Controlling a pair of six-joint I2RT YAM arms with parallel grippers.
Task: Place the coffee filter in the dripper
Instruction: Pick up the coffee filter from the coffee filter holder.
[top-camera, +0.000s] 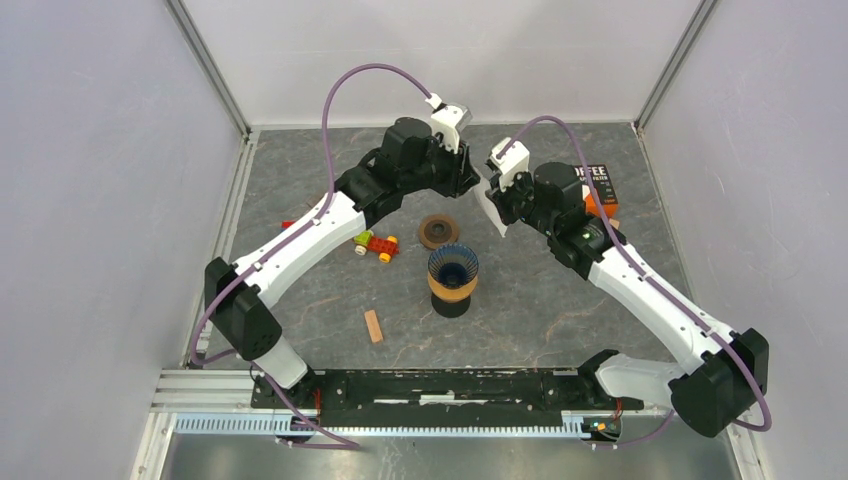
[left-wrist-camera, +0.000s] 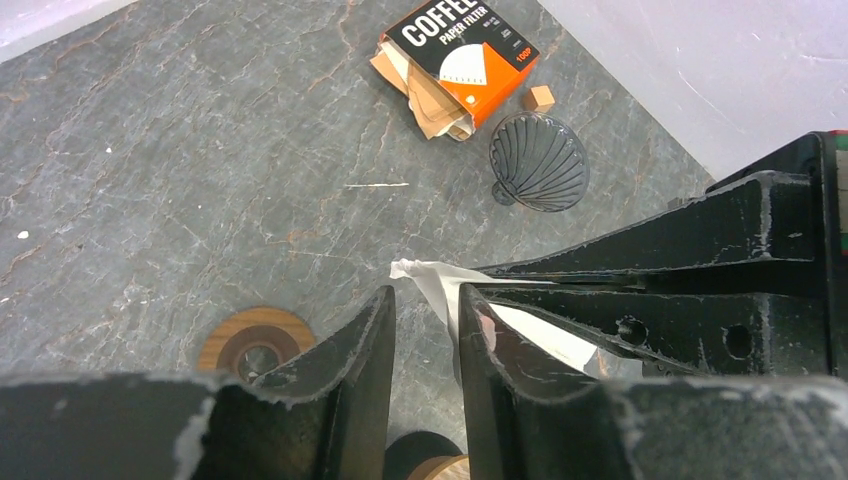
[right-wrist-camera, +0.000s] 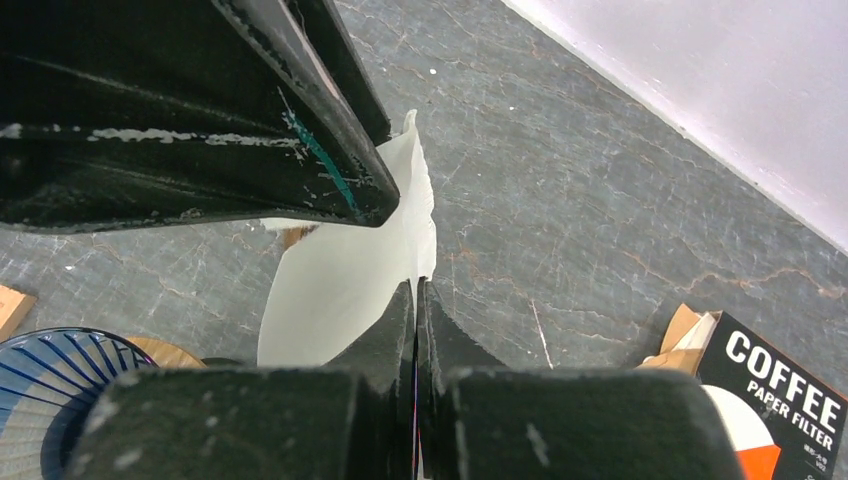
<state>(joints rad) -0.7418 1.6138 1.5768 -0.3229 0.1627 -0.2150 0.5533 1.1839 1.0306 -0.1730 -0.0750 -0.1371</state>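
The white paper coffee filter (right-wrist-camera: 340, 280) hangs in the air above the table's middle, with my right gripper (right-wrist-camera: 415, 290) shut on its edge. In the top view the filter (top-camera: 491, 212) is a thin white strip between the two wrists. My left gripper (left-wrist-camera: 425, 300) faces it with its jaws apart. The filter's free corner (left-wrist-camera: 430, 275) lies against the inner face of the left gripper's right finger (left-wrist-camera: 490, 340). The blue ribbed dripper (top-camera: 453, 268) stands upright on a wood-collared black base, nearer than both grippers and empty. Its rim (right-wrist-camera: 40, 390) shows in the right wrist view.
An orange and black filter box (left-wrist-camera: 460, 50) lies open at the back right, with a grey ribbed dripper (left-wrist-camera: 538, 160) and a small wooden cube (left-wrist-camera: 540, 97) beside it. A brown wooden disc (top-camera: 438, 232), a toy car (top-camera: 378, 245) and a wooden block (top-camera: 373, 326) lie left of centre.
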